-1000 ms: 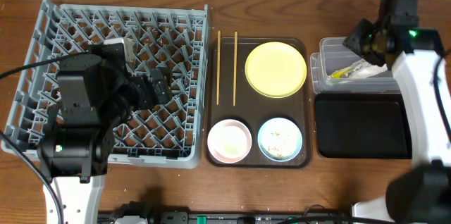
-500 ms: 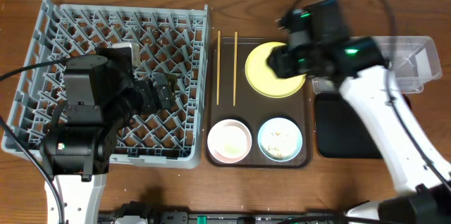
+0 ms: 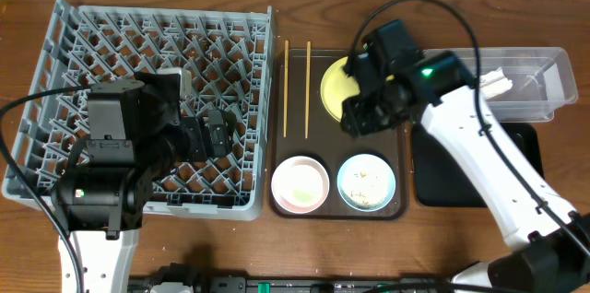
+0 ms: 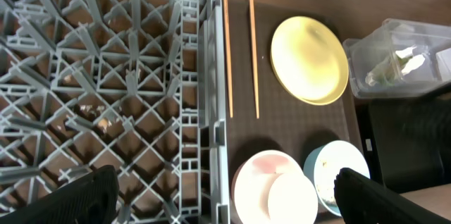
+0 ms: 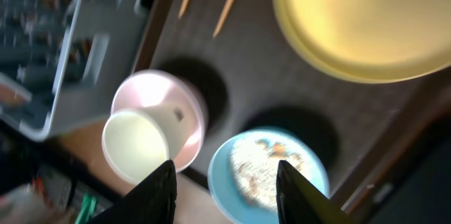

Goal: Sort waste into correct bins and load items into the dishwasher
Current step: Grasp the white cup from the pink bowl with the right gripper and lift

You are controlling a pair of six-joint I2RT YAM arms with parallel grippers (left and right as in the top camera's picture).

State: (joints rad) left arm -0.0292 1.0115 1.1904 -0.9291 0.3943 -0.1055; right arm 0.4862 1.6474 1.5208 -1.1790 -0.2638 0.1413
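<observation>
Grey dish rack (image 3: pixel 101 44) sits left, my left hand (image 4: pixel 225 175) spread wide and empty over it. Brown tray (image 3: pixel 318 141) beside it carries the yellow plate (image 4: pixel 309 60), pink bowl (image 3: pixel 300 184), blue bowl (image 3: pixel 366 182) and chopsticks (image 3: pixel 286 90); my right hand (image 5: pixel 225 168) hovers above them, part-way spread, empty

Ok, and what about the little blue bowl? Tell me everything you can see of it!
The light blue bowl is small, round and smooth, like plastic or glazed ceramic. It stands upright in the front right corner of the brown tray. It is beside the pink bowl but apart from it, with the yellow plate behind it. Whitish rice-like scraps are scattered over its inside. Only the tray touches it, and nothing grips it.
</observation>
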